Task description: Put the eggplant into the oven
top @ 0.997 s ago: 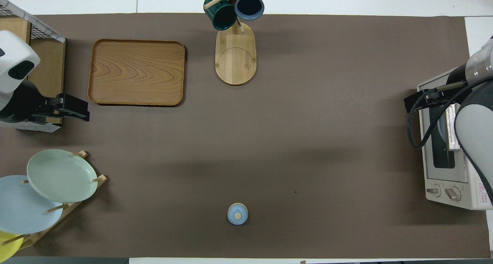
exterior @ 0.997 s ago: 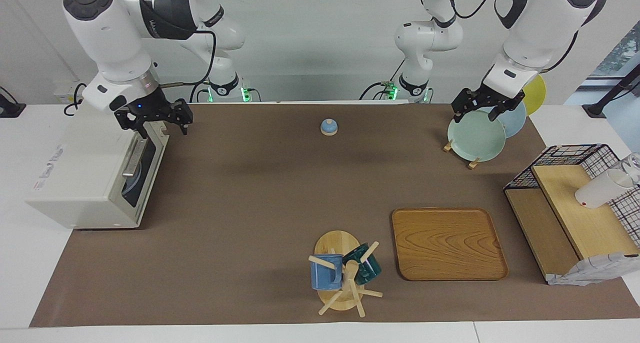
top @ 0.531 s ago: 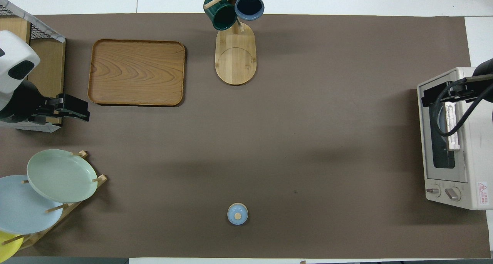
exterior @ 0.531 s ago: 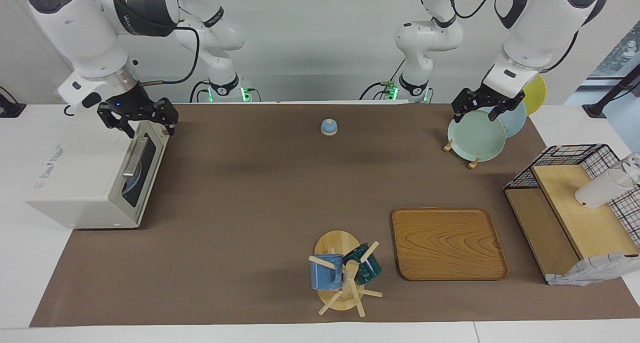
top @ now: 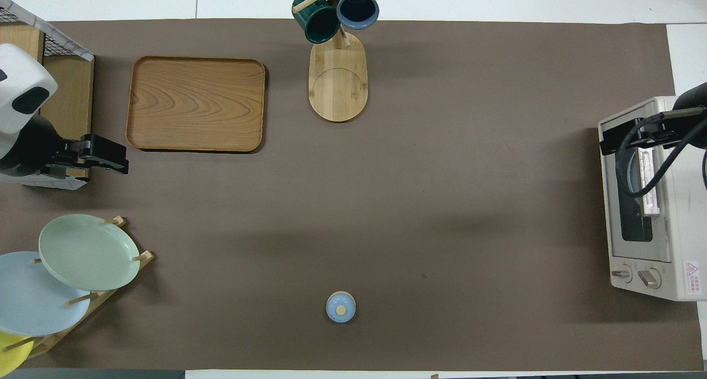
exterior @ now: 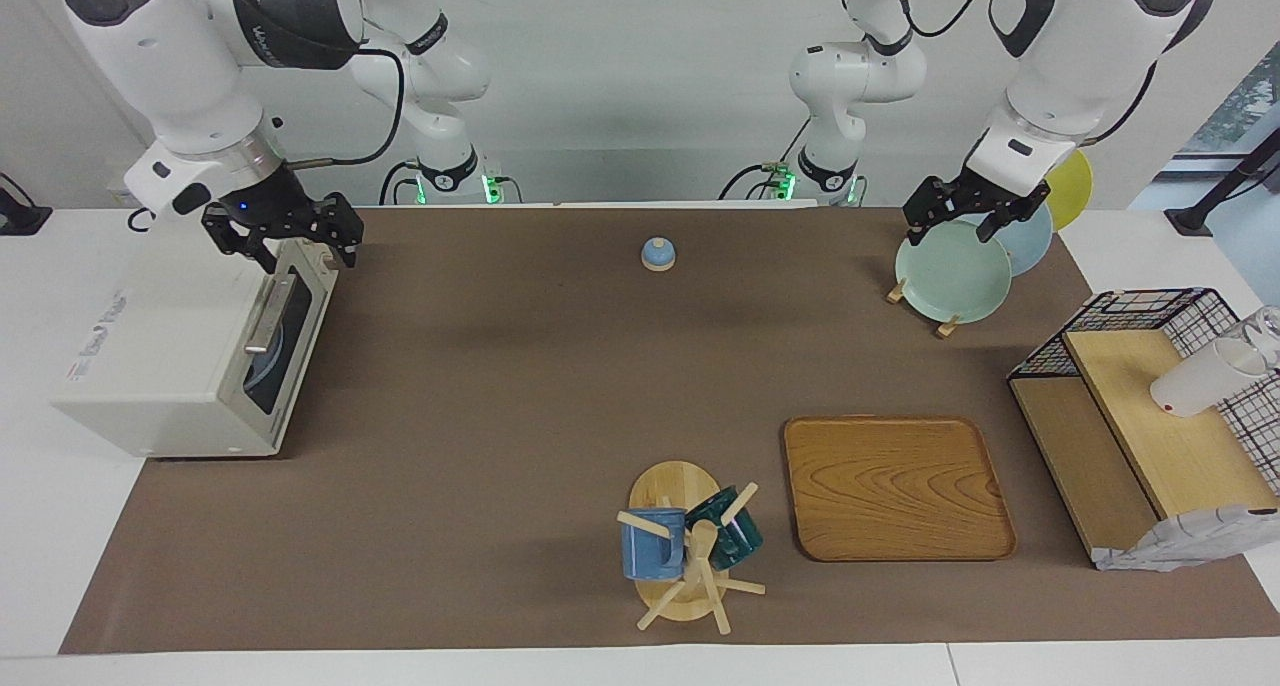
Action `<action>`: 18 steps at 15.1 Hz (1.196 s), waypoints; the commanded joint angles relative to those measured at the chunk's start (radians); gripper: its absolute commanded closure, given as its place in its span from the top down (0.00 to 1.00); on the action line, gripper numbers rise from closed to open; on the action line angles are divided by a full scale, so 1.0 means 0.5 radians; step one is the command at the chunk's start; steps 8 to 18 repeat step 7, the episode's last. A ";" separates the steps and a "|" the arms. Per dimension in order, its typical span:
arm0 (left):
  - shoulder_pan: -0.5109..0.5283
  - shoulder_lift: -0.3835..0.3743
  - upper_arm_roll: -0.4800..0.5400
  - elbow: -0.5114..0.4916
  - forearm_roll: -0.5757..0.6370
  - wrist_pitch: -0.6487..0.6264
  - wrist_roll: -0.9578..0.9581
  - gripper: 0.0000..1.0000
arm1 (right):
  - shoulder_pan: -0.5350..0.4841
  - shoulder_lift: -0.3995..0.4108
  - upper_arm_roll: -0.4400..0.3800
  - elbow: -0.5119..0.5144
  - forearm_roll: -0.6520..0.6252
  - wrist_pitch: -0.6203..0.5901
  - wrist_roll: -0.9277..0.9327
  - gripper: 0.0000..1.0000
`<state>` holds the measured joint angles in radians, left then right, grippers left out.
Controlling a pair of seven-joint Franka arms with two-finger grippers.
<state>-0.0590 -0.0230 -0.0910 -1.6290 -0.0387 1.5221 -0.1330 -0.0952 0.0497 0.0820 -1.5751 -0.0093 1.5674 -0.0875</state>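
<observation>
The off-white oven (exterior: 160,366) stands at the right arm's end of the table, its dark glass door shut and its bar handle (exterior: 268,311) facing the table's middle. It also shows in the overhead view (top: 663,274). The eggplant is not in view. My right gripper (exterior: 300,248) hangs open and empty above the oven's front top edge, clear of the handle; it shows in the overhead view too (top: 610,141). My left gripper (exterior: 950,231) waits open and empty between the plate rack (exterior: 945,321) and the wire basket.
A green plate (exterior: 952,271), a blue and a yellow one stand in the rack. A small blue lid (exterior: 657,254) lies near the robots. A wooden tray (exterior: 895,486), a mug tree (exterior: 690,551) and a wire basket with wooden shelves (exterior: 1150,426) stand farther out.
My right gripper drew back a little, still above the oven's top edge, and its arm no longer covers the oven from above. The left arm stayed still.
</observation>
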 commanded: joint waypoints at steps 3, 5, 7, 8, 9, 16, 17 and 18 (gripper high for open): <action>0.017 -0.015 -0.008 0.006 0.019 -0.022 -0.010 1.00 | -0.009 0.020 0.011 0.049 -0.049 -0.058 0.040 1.00; 0.017 -0.015 -0.011 0.006 0.019 -0.022 -0.010 1.00 | -0.006 0.020 0.011 0.049 -0.052 -0.058 0.040 1.00; 0.017 -0.015 -0.011 0.006 0.019 -0.022 -0.010 1.00 | -0.009 0.020 0.011 0.049 -0.052 -0.052 0.040 1.00; 0.017 -0.015 -0.011 0.006 0.019 -0.022 -0.010 1.00 | -0.009 0.020 0.011 0.049 -0.052 -0.052 0.040 1.00; 0.017 -0.015 -0.011 0.006 0.019 -0.022 -0.010 1.00 | -0.009 0.020 0.011 0.049 -0.052 -0.052 0.040 1.00; 0.017 -0.015 -0.011 0.006 0.019 -0.022 -0.010 1.00 | -0.009 0.020 0.011 0.049 -0.052 -0.052 0.040 1.00; 0.017 -0.015 -0.011 0.006 0.019 -0.022 -0.010 1.00 | -0.009 0.020 0.011 0.049 -0.052 -0.052 0.040 1.00; 0.017 -0.015 -0.011 0.006 0.019 -0.022 -0.010 1.00 | -0.009 0.020 0.011 0.049 -0.052 -0.052 0.040 1.00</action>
